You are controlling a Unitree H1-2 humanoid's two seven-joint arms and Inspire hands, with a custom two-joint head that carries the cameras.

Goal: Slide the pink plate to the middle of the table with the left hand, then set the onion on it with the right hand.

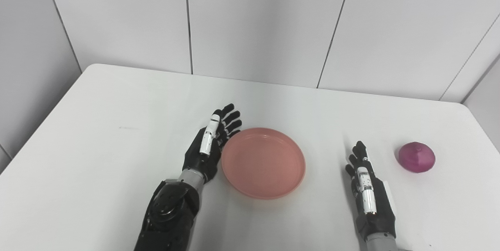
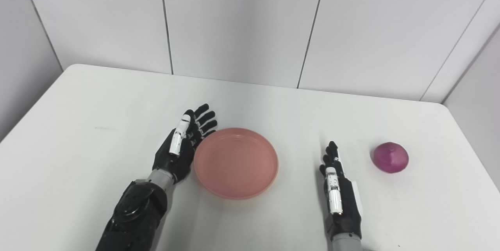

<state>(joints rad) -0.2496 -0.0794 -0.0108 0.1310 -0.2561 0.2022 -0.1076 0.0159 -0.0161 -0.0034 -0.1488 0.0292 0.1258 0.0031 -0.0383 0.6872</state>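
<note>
A shallow pink plate [image 1: 263, 162] lies near the middle of the white table [image 1: 117, 102], with nothing on it. My left hand [image 1: 211, 143] stands open on edge right against the plate's left rim, fingers stretched away from me. A purple-red onion [image 1: 416, 157] rests on the table at the right. My right hand [image 1: 367, 188] is open and flat-edged between plate and onion, a short gap left of the onion, holding nothing.
White wall panels [image 1: 254, 24] rise behind the table's far edge. The table's rounded right corner [image 1: 465, 106] is close behind the onion. Bare tabletop stretches to the left and far side of the plate.
</note>
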